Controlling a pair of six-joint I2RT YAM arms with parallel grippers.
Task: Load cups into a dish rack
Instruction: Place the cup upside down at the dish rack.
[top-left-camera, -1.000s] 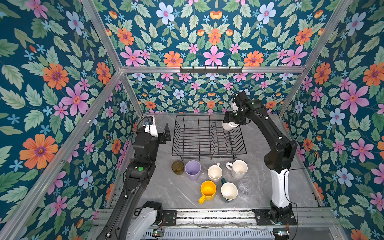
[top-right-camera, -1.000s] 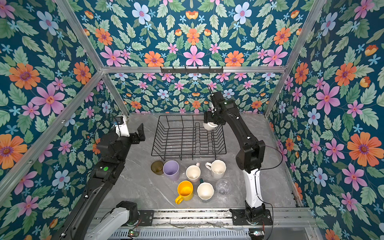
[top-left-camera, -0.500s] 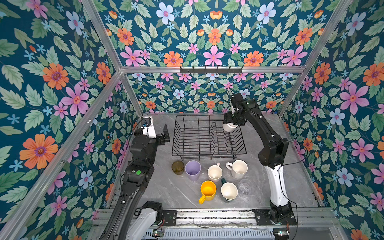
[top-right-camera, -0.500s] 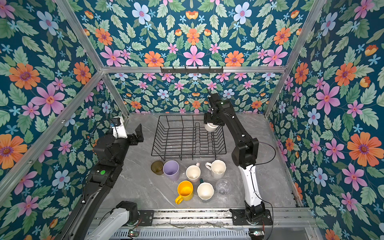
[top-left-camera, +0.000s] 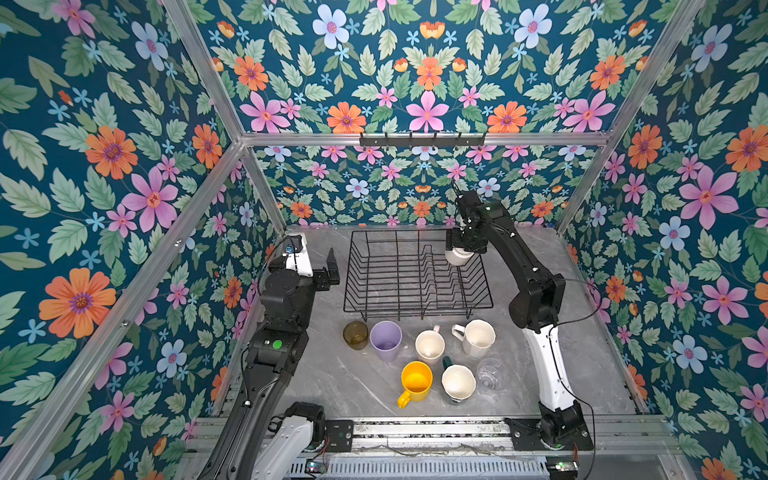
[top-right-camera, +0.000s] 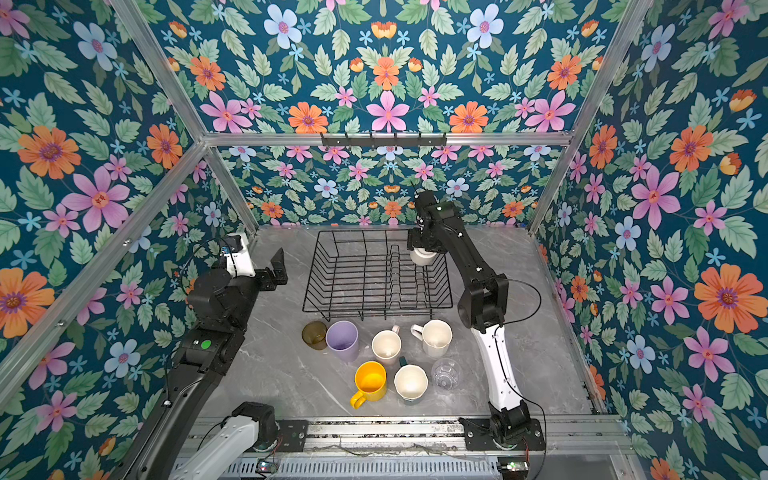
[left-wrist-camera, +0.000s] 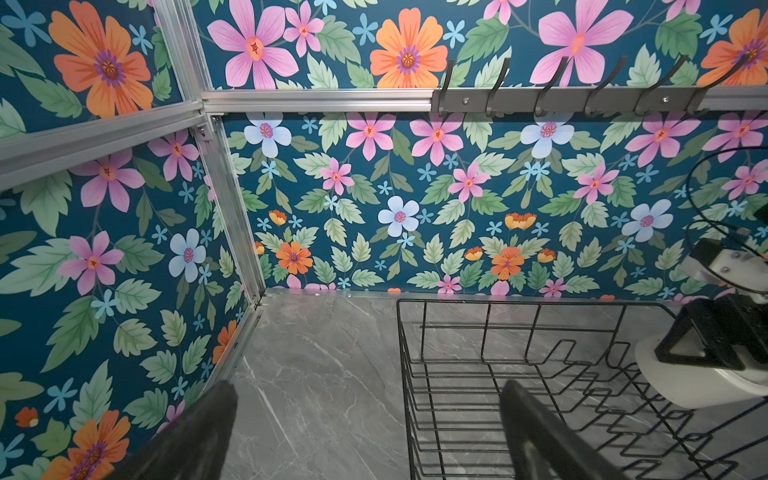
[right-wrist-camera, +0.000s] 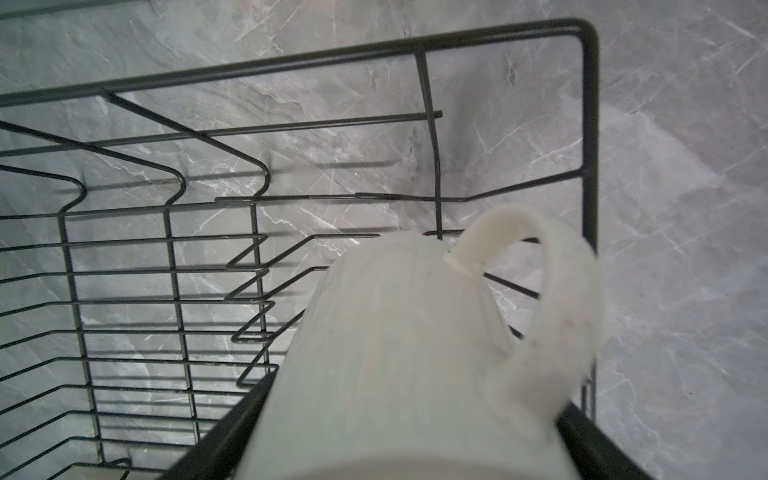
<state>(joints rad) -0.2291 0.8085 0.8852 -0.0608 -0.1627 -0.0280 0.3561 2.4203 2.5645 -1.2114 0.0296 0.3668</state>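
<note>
Over the last second the right arm has drawn its elbow in toward the black wire dish rack (top-left-camera: 415, 309). It has also eased the right gripper (top-left-camera: 460, 250) slightly lower at the rack's far right corner. Its jaws are clamped on the body of an off-white ceramic mug (top-left-camera: 456, 261), and that hold looks the same as a second ago. In the right wrist view the mug (right-wrist-camera: 395, 353) hangs with its loop handle turned toward the rack's corner post (right-wrist-camera: 590, 104), and the plate dividers lie just beyond it. I judge this to be the last part of the descent for the first cup, since no other cup shows in the rack.

The left gripper (left-wrist-camera: 365, 424) has shifted only a little. It sits beside the rack's left wall with its fingers spread wide and nothing between them.

The other seven cups stand on the grey marble tabletop (top-left-camera: 316, 374), well apart from the right gripper, past the rack's near rim:
- an olive-brown tumbler (top-left-camera: 355, 334)
- a lilac tumbler (top-left-camera: 385, 340)
- a pale pink mug (top-left-camera: 429, 345)
- a white mug (top-left-camera: 478, 338)
- a yellow mug (top-left-camera: 415, 380)
- a dark green mug (top-left-camera: 457, 384)
- a clear glass (top-left-camera: 488, 374), which is faint against the stone

Some things are hidden. The right fingers are cut off at the wrist picture's edge. Whether the mug touches the wires yet cannot be told. It is probably held mouth down, though its opening never shows.
</note>
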